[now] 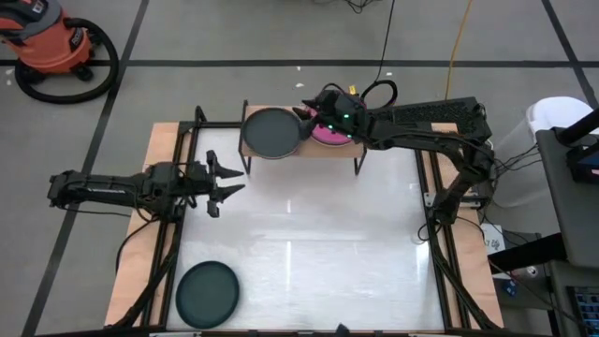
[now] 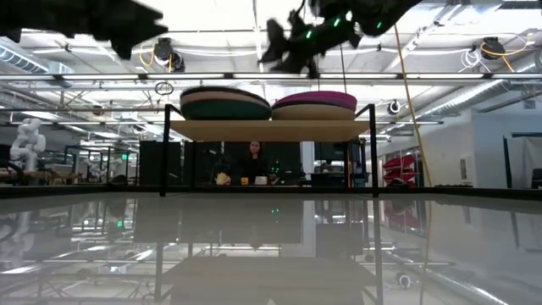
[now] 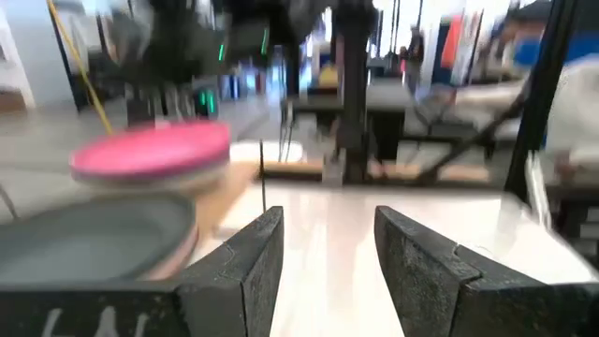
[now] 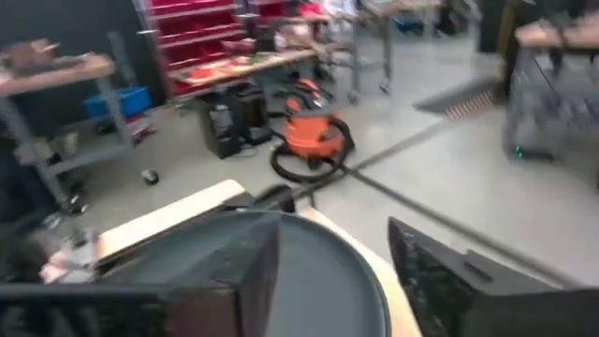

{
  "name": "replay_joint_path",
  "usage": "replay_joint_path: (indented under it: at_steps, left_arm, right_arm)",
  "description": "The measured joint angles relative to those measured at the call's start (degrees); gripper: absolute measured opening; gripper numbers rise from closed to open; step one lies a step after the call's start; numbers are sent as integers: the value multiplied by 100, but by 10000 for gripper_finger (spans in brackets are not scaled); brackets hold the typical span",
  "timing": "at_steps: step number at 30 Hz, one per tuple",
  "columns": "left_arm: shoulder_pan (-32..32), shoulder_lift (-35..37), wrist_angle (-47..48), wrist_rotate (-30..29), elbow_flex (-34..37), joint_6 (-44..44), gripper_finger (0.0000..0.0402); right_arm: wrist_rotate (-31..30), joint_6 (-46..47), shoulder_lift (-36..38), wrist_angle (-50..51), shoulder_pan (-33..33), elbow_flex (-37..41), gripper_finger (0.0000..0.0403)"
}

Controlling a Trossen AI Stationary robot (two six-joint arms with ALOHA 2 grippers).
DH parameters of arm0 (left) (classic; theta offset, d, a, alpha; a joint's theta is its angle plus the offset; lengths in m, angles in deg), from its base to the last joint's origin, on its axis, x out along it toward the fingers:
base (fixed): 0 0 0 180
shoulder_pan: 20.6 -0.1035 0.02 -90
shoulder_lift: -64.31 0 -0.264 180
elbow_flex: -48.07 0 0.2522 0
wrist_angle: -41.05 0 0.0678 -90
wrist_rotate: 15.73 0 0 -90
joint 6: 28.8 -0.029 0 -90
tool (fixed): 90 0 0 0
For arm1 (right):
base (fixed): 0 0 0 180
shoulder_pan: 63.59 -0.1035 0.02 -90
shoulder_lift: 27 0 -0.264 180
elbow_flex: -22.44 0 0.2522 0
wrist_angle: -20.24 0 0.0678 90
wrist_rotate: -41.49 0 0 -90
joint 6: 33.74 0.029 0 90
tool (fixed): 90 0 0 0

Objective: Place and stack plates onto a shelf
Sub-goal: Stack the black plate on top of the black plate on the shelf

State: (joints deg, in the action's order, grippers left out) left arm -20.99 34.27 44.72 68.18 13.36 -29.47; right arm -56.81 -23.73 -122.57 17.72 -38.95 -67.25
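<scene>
Nearest you, one teal plate [image 1: 207, 292] waits unstacked; left gripper [image 1: 227, 182] hovers spread, right gripper [image 1: 309, 115] gapes above the shelf [image 1: 358, 148], nothing held.

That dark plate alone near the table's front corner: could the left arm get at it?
Probably yes. The dark teal plate lies alone on the left side, nothing near it, and the left gripper hovers empty with open jaws.
</scene>
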Motion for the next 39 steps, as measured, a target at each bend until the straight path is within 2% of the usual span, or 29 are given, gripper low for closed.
replay_joint_path:
  at_steps: [3, 7, 11, 16, 21, 23, 30, 39]
  left_arm:
    - [113, -49, 733, -1, -11, 39, 175]
    - [393, -401, 2394, 63, -410, 421, 175]
    - [793, -1164, 3623, 259, -802, 868, 175]
    - [1347, -2377, 4489, 915, -1018, 1375, 175]
    - [1823, -3185, 4527, 1963, -1025, 1694, 175]
    - [2002, -3345, 4442, 2164, -1025, 1860, 175]
    - [2587, -3567, 4059, 2224, -1025, 2482, 175]
    - [3035, -4164, 3921, 1706, -1025, 2878, 175]
  right_arm:
    - [243, -515, 511, 207, -165, 0, 208]
    - [243, -929, 1191, 673, -527, 0, 221]
    - [244, -1217, 1739, 1150, -894, 0, 216]
    - [242, -1289, 2192, 1798, -1249, 0, 211]
    - [239, -1289, 2412, 2341, -1472, 0, 211]
    - [232, -1289, 2442, 2525, -1540, 0, 210]
    - [215, -1288, 2453, 2995, -1656, 2, 210]
    - [213, -1154, 2451, 3242, -1656, 2, 210]
